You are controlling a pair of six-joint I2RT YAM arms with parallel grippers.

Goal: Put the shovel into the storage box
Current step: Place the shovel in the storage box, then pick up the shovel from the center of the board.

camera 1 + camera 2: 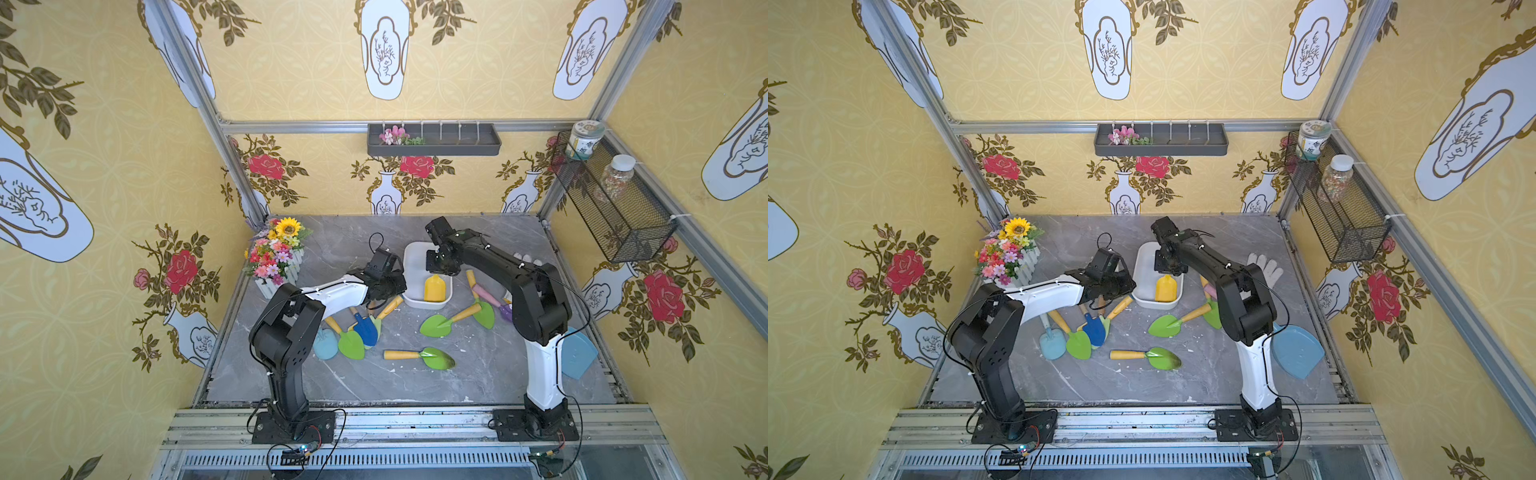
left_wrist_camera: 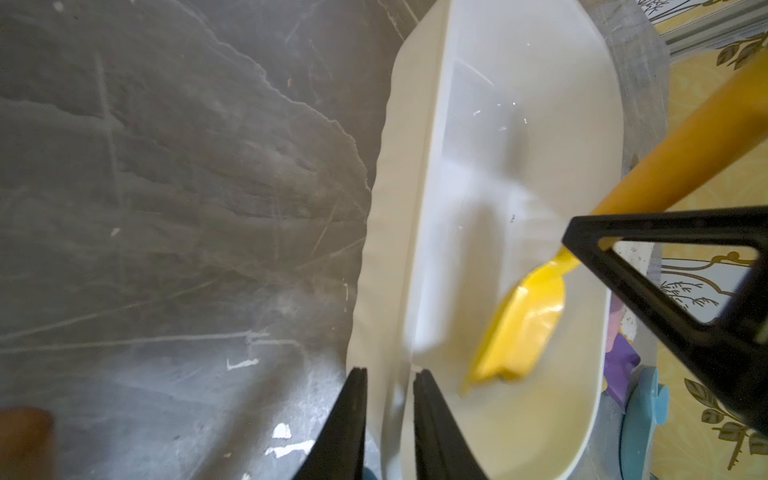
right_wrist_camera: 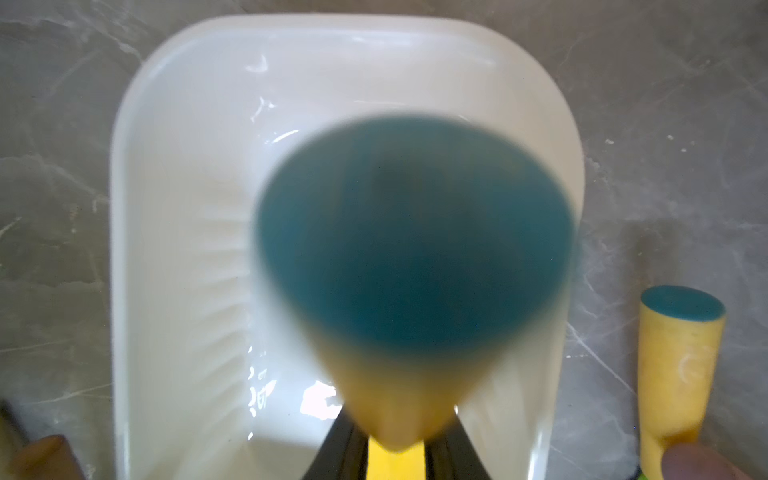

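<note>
Near the centre in both top views, the left pincer (image 2: 390, 372) pinches the storage box (image 1: 413, 270) wall, likely to steady it. The right pincer (image 3: 395, 428) clamps the shovel (image 1: 435, 289) handle, with the blade inside the box, apparently for lowering.

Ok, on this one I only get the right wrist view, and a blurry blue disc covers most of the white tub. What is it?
Observer: That's the yellow shovel, handle butt-first to the lens; in both top views its blade is down inside the storage box.
Operator: And the left arm?
Observer: Its jaws pinch the box's side wall, per the left wrist view.
Operator: Anything left outside?
Observer: A blue shovel and several green ones lie on the table.
</note>
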